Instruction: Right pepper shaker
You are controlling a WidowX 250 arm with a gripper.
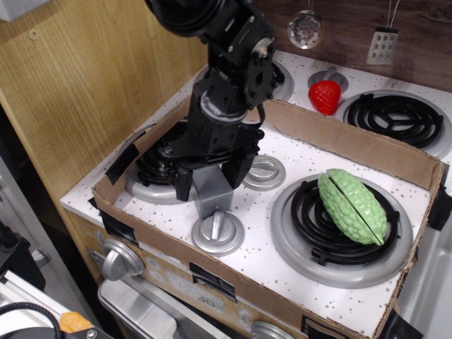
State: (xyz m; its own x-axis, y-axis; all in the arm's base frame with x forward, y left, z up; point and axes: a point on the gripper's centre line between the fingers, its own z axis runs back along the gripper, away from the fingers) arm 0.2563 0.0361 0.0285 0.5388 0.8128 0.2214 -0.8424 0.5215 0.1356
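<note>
Near the middle of the toy stove, at about 9 o'clock from the picture's center, the black gripper (207,176) reaches down over the pepper shaker (212,195). Its two fingers are spread wide, one finger (183,185) on the left of the gray block and the other on the right. I cannot tell if the fingers touch the block. The shaker lies on the white speckled stove top (247,247), and its cap end is hidden under the gripper.

Just past the shaker, toward 6 o'clock, sits a round silver knob (218,234), very near the block's end. A second silver knob (263,171) sits at 3 o'clock from the gripper. Behind the gripper, at 9 o'clock, is a black coil burner (157,166).

A brown cardboard wall (353,145) goes around this part of the stove. Inside it, at 3 o'clock from the shaker and well apart, a bumpy green vegetable (352,205) rests on another black burner (335,229).

Outside the cardboard, toward 1 o'clock, a red strawberry (325,96) sits on the stove. A small metal grater (382,46) hangs on the dark back wall at 1 o'clock.
</note>
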